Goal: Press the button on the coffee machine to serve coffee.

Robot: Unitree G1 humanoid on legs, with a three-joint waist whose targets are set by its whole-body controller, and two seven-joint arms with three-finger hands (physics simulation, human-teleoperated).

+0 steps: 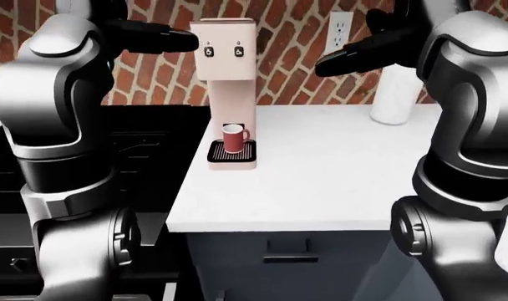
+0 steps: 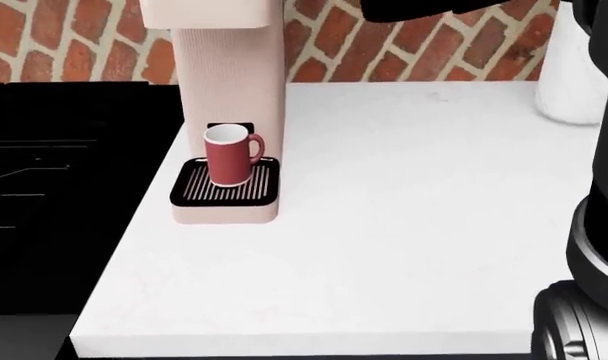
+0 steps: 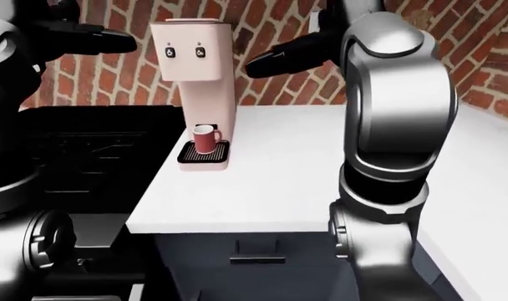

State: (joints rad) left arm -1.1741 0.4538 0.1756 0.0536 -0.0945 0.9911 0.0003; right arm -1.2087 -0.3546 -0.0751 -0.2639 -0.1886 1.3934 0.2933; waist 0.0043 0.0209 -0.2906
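Pink coffee machine [image 1: 225,75] stands on white table [image 1: 338,182], red mug [image 1: 233,138] underneath. Hard, heavy, steady. Push small button [image 1: 209,51] gently. Left hand [image 1: 166,39] beside it, right hand [image 1: 346,59] apart; fingers' state: cannot tell.

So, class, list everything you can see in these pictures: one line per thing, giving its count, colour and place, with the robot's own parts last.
coffee machine: one, pale pink, on the white counter's left edge against the brick wall
buttons: two, dark, side by side on the machine's head
mug: one, red, upright on the machine's black drip tray
drip tray: one, black, at the machine's base
counter: one, white, centre of the left-eye view
wall socket: one, white, on the brick wall
white container: one, right of the machine
stove: one, black, left of the counter
left hand: black, raised left of the machine
right hand: black, raised right of the machine
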